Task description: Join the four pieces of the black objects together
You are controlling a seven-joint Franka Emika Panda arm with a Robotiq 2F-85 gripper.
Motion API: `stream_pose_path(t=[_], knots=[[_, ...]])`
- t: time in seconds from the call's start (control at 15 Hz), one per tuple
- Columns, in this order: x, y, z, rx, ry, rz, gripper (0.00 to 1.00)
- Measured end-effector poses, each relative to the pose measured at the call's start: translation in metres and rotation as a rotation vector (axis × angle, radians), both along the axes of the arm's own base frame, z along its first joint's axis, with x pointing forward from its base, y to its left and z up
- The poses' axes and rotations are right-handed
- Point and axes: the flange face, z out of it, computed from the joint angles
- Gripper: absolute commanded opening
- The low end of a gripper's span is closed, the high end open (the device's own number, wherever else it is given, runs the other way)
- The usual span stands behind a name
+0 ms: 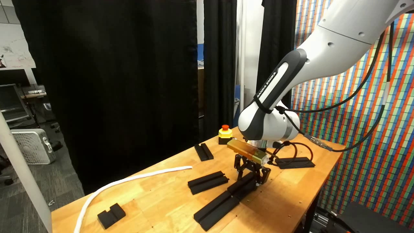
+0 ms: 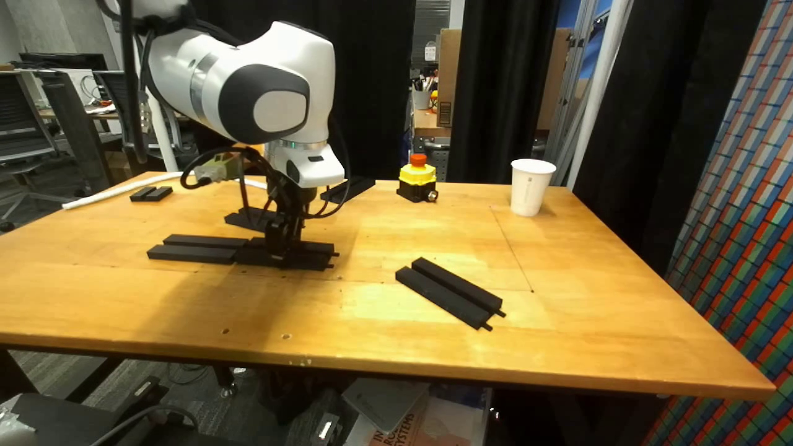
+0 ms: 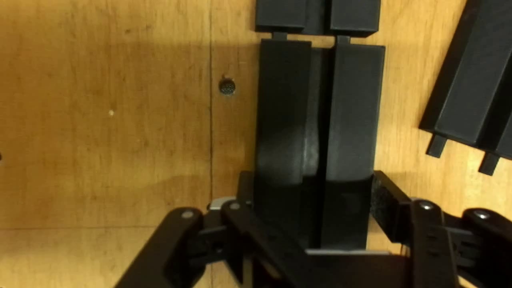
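My gripper (image 3: 312,192) is shut across the width of a grooved black bar (image 3: 354,112), a finger pad against each long side. In both exterior views this held bar (image 2: 313,255) lies low at the table surface. A second black bar (image 3: 282,14) is lined up end to end with it; two small pegs (image 3: 343,39) span the narrow gap between them. The lined-up bar (image 1: 216,210) rests flat. Beside this row lies a third bar (image 1: 207,183), angled, its pegs showing in the wrist view. Another bar (image 2: 449,292) sits apart, its pegs facing the table's front edge.
A shorter grooved black block (image 1: 203,152) lies near the curtain-side edge. A small chunky black block (image 1: 111,215) is near the white cable (image 1: 129,179). An emergency stop button (image 2: 417,176) and a paper cup (image 2: 530,187) stand on the table (image 2: 588,322). Arm cables hang around the wrist.
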Motion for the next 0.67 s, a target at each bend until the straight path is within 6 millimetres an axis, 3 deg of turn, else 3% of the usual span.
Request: stream_pose_path(t=[0.67], knots=[[0.0024, 0.0075, -0.0007, 0.01, 0.012, 0.036, 0.46]])
